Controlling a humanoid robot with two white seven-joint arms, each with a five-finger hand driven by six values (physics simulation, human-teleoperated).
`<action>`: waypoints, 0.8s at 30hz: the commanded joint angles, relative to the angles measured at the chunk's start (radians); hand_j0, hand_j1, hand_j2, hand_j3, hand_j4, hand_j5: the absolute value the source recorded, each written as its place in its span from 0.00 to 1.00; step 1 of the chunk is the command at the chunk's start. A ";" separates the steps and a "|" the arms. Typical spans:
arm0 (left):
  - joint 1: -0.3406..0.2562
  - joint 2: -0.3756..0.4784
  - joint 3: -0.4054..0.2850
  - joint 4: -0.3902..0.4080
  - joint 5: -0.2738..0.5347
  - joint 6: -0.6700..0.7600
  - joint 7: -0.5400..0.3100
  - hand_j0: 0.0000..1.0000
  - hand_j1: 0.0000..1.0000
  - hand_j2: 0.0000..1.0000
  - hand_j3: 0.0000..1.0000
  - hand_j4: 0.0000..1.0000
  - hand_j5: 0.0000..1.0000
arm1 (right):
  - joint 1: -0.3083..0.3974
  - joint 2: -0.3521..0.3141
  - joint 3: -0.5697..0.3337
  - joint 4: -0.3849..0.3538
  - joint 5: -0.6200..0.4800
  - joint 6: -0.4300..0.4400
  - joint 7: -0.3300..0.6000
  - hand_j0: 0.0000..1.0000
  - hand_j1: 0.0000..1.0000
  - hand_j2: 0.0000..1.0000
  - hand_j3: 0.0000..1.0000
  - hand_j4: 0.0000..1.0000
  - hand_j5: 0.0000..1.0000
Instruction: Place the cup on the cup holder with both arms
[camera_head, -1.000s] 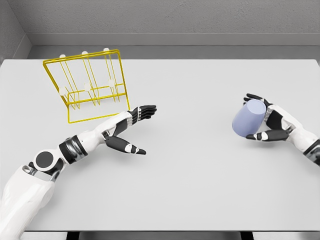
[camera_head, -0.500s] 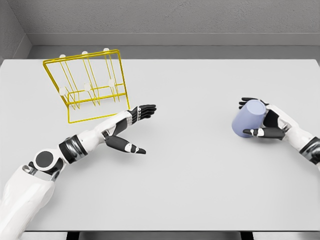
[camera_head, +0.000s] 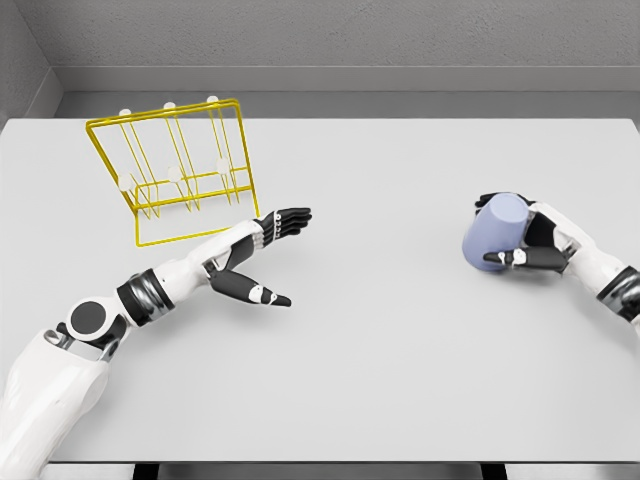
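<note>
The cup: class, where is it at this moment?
In the head view, the cup is at the table's right side, grasped by the right hand, far from the yellow cup holder.

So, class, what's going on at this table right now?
The right hand grips a lavender cup, tilted, over the right side of the white table. The left hand is open, fingers stretched out, just in front of the yellow wire cup holder at the back left. The cup isn't on the holder yet.

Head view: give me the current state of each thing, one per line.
Pale blue cup: tilted, gripped in the right hand.
Right hand: shut on the cup.
Left hand: open, holding nothing.
Yellow wire cup holder: on the grey table, pegs bare.
</note>
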 joint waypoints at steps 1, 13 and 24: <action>0.000 -0.001 0.001 -0.002 0.009 0.000 0.000 1.00 1.00 1.00 1.00 1.00 1.00 | 0.000 -0.003 0.002 -0.006 0.002 -0.003 -0.002 0.70 0.70 0.70 0.70 0.70 0.70; 0.002 -0.001 -0.002 0.000 0.051 0.002 0.000 1.00 1.00 1.00 1.00 1.00 1.00 | -0.032 -0.010 0.000 -0.012 0.011 -0.011 -0.002 0.68 0.68 0.68 0.68 0.68 0.68; 0.002 -0.001 -0.002 0.000 0.051 0.000 0.000 1.00 1.00 1.00 1.00 1.00 1.00 | -0.054 -0.009 0.000 -0.090 0.014 -0.026 -0.002 0.68 0.68 0.68 0.68 0.68 0.68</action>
